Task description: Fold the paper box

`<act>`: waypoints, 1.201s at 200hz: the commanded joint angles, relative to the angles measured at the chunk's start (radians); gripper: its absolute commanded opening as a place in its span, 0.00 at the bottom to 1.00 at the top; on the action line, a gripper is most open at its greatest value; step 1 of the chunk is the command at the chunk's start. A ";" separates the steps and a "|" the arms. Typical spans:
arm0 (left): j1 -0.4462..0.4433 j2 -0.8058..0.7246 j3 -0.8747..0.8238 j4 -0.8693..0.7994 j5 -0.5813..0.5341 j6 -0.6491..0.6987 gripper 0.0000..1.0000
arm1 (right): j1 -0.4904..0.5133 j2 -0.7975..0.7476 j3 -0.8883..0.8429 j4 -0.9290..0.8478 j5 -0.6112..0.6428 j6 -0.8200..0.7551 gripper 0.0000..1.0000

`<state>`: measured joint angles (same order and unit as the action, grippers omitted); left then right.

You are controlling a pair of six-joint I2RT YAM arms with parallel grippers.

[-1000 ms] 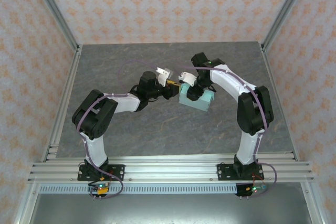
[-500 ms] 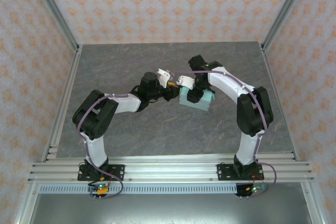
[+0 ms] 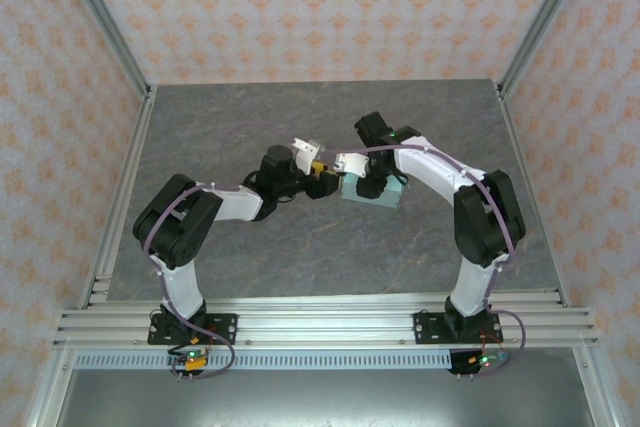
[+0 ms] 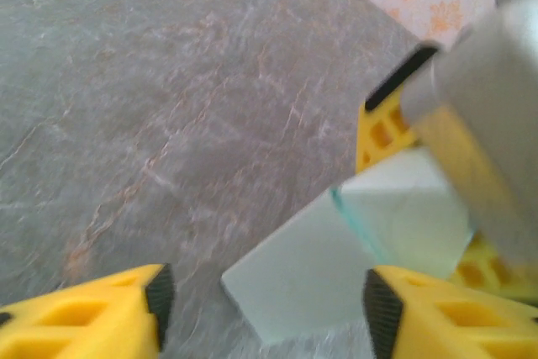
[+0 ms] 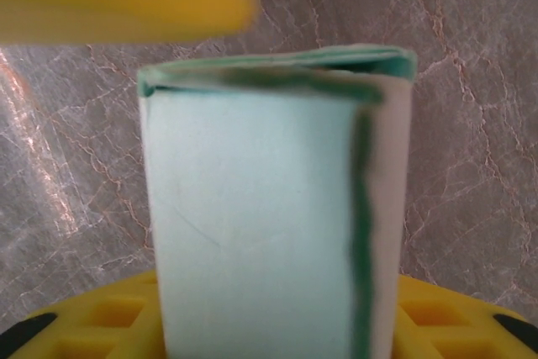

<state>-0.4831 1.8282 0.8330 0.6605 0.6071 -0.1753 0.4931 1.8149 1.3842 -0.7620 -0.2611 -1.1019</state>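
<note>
In the right wrist view, the right fingers (image 5: 458, 317) grip the paper box (image 5: 261, 224). In the left wrist view, the left fingers (image 4: 84, 317) are spread wide, wider than a second ago.

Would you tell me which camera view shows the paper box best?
The right wrist view: the paper box stands close and large, its folded edges plain. The top external view shows it small, partly covered by the right arm; the left wrist view shows a blurred corner.
</note>
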 commanded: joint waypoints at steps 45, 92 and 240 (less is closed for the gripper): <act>0.018 -0.136 -0.141 0.099 0.196 0.368 0.76 | 0.004 0.046 0.030 -0.170 -0.170 -0.122 0.44; -0.002 -0.070 -0.122 0.167 0.298 0.435 0.74 | 0.004 0.039 0.043 -0.192 -0.252 -0.154 0.43; -0.087 -0.067 -0.087 0.031 0.289 0.640 0.44 | 0.015 -0.019 -0.022 -0.150 -0.307 -0.173 0.52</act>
<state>-0.5304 1.7763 0.7273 0.7479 0.8829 0.3870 0.4969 1.8202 1.3994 -0.9272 -0.4984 -1.2957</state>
